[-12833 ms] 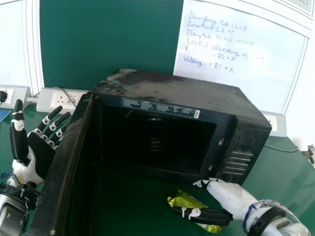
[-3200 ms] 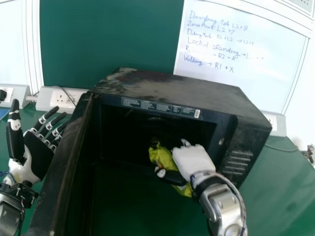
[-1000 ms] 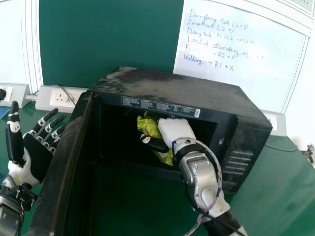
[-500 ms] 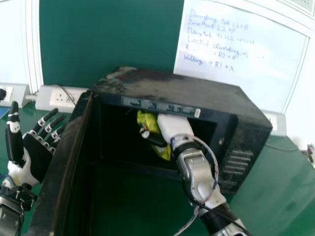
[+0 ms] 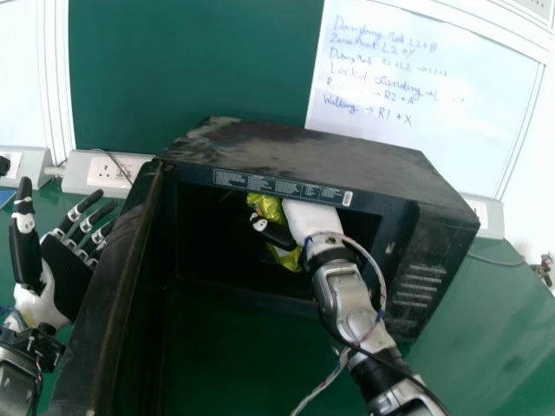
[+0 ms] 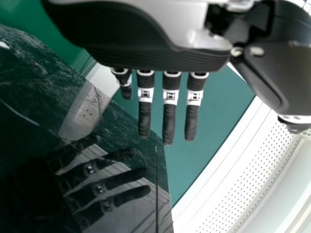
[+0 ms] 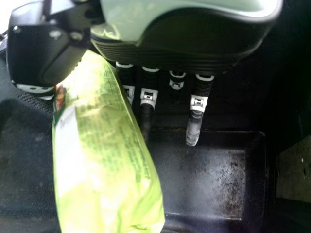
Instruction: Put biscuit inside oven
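The right hand [image 5: 305, 220] is inside the open black oven [image 5: 329, 165], its thumb across the near side of the yellow-green biscuit packet [image 5: 266, 207]. Seen from the right wrist, the packet [image 7: 104, 145] lies between the thumb and the rather straight fingers of the right hand [image 7: 184, 43], gripped above the oven's dark floor. Part of the packet is hidden behind the thumb. Beyond the oven door at the left, the left hand [image 5: 69, 277] stands with fingers extended. The left wrist view has the left hand [image 6: 141, 48] open beside the glossy door [image 6: 43, 102], which mirrors its fingers.
The oven door [image 5: 113, 286] swings out toward the front left, between the left hand and the cavity. Green table [image 5: 486, 321] surrounds the oven. Wall sockets [image 5: 108, 172] and a whiteboard [image 5: 425, 95] are behind it.
From the table before the oven, the right hand has carried the packet up and into the cavity. Over the last second it shifted slightly deeper. The left hand has barely moved.
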Available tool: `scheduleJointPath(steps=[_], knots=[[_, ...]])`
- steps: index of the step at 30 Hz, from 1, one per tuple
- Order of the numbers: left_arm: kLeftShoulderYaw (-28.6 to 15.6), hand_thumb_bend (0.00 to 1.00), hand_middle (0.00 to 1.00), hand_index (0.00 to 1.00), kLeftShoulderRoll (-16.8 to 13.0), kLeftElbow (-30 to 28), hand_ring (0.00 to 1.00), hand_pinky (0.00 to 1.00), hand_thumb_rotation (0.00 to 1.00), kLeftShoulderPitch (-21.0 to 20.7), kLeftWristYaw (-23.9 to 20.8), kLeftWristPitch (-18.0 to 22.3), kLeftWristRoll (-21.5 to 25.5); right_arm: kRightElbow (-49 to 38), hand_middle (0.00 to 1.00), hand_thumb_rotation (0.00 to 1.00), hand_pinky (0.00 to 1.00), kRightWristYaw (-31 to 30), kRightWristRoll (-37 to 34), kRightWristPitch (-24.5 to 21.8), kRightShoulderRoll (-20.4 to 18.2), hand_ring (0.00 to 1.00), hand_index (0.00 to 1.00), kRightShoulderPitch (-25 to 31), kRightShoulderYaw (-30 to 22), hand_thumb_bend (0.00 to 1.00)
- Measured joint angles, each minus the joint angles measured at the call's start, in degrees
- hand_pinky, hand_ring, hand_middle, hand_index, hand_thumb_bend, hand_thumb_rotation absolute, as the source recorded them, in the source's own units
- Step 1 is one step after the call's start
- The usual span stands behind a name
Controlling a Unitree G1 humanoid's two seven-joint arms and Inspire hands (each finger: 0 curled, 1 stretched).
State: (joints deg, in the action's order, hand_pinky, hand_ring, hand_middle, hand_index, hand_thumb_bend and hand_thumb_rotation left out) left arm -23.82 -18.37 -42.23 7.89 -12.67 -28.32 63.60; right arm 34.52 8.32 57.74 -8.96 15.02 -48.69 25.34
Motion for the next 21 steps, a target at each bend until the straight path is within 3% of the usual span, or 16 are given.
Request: scheduleJointPath(steps=[11,21], knots=[[0.02,0.47,0.70,0.71,-0.07,-0.04,0.73,0.78,0.26,0.00,-0.34,0.00,0.07,4.49,0.50,0.00,0.54,2.59,-1.96,0.39,-0.81,0.45,0.49,-0.63,1.63,0.52],[0.02,0.43,0.72,0.73,-0.06,-0.07,0.74,0.80,0.28,0.03,-0.28,0.00,0.23,9.12,0.51,0.00,0.51,5.85,-2.34,0.87,-0.95,0.45,0.47,-2.20,2.53,0.52]])
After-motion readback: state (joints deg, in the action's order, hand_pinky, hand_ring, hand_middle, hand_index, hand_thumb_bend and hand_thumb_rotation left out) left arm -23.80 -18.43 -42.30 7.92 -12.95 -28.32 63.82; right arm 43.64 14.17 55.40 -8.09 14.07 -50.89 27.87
